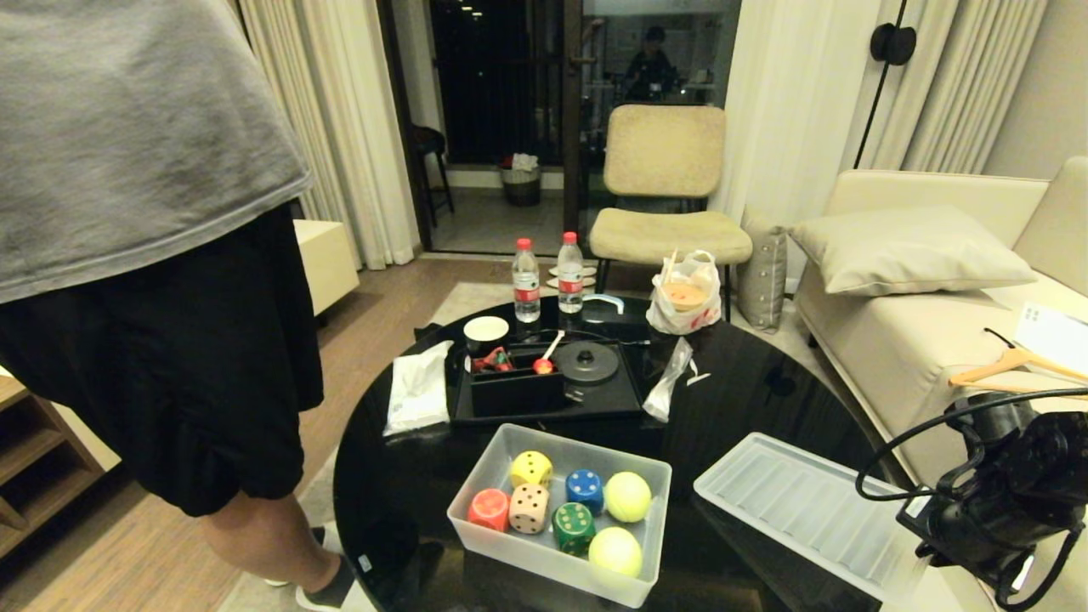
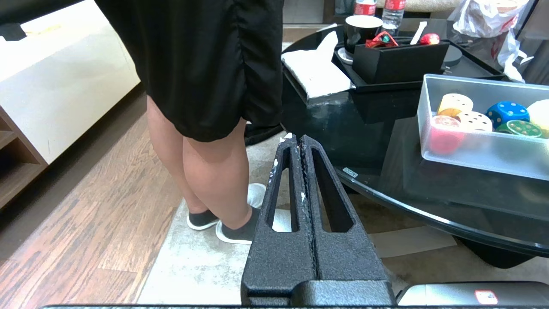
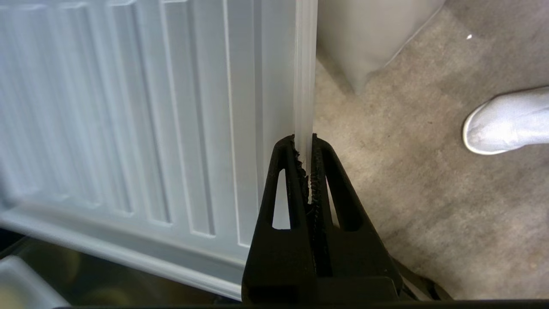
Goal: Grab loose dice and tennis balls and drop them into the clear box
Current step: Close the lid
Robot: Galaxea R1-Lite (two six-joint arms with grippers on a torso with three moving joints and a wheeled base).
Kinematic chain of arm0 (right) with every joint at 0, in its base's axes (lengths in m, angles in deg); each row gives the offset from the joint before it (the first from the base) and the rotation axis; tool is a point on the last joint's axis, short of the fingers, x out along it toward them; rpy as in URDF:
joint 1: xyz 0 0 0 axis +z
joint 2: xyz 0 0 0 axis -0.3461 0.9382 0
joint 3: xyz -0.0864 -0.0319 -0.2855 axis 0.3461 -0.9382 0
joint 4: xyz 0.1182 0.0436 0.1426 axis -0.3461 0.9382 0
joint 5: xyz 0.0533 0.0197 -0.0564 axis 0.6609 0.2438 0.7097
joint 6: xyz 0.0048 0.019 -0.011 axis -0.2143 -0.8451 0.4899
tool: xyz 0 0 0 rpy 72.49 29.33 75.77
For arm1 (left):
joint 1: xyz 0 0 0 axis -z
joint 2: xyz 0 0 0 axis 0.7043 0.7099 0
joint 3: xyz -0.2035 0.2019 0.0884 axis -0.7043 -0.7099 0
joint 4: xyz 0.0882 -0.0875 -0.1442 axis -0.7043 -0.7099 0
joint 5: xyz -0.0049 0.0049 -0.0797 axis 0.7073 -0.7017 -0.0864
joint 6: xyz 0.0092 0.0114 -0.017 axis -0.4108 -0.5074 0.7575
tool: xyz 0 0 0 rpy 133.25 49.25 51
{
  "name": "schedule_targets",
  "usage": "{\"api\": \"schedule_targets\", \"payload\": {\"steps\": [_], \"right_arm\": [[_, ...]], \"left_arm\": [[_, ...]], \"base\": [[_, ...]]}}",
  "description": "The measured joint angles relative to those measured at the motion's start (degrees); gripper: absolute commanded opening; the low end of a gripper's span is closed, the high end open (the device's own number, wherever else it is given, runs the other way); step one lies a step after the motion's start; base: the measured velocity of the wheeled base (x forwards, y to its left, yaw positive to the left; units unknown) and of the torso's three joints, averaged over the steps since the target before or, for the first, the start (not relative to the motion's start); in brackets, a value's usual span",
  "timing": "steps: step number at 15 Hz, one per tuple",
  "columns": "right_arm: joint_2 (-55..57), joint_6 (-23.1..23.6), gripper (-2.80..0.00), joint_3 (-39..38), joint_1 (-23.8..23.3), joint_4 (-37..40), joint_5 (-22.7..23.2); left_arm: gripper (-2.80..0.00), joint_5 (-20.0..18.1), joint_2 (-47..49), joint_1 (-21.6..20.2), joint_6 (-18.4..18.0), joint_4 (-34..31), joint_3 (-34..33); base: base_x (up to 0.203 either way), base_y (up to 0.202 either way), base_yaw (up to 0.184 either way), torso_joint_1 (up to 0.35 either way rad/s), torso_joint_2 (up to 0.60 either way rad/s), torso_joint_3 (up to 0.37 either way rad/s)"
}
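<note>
**Inspector:** Translucent whitish plastic, both pieces. The clear rectangular box (image 1: 476, 476) stands open on the round black glass table (image 1: 748, 399), near its front edge. Inside: a yellow die (image 1: 531, 467), a red die (image 1: 489, 508), a tan die (image 1: 529, 507), a blue die (image 1: 585, 489), a green die (image 1: 574, 525) and two fuzzy yellow-green tennis balls (image 1: 627, 496). I see none loose on the table.

**Assistant:** And the flat ribbed lid (image 1: 790, 501)?

**Inspector:** Held up off the table, just to the right of the box, apart from it, its long axis running from the table's middle out toward the front right edge. The right gripper (image 3: 305, 148) is at that outer end, so the right arm is plainly the nearer. The box lies to the left of the lid and gripper.

**Assistant:** State of that gripper?

**Inspector:** Jaws clamped on the lid's thin rim, the edge standing between the fingertips. In my judgement the lid must travel left across to the box, staying level enough to seat.

**Assistant:** The left gripper (image 2: 298, 141)?

**Inspector:** Parked low beside the table's left edge, fingers pressed together, holding nothing. A person in black shorts (image 1: 170, 374) stands close by on that side.
</note>
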Motion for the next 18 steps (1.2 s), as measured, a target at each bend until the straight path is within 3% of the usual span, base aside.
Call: {"api": "schedule_targets", "payload": {"steps": [18], "right_arm": [[-13.2,-1.3,-2.8,3.8,-0.2,5.8,3.9]], "left_arm": [[-2.8,0.0,0.0,0.0,0.2,0.0,0.0]], "base": [[0.0,0.0,0.0,0.0,0.0,0.0]]}}
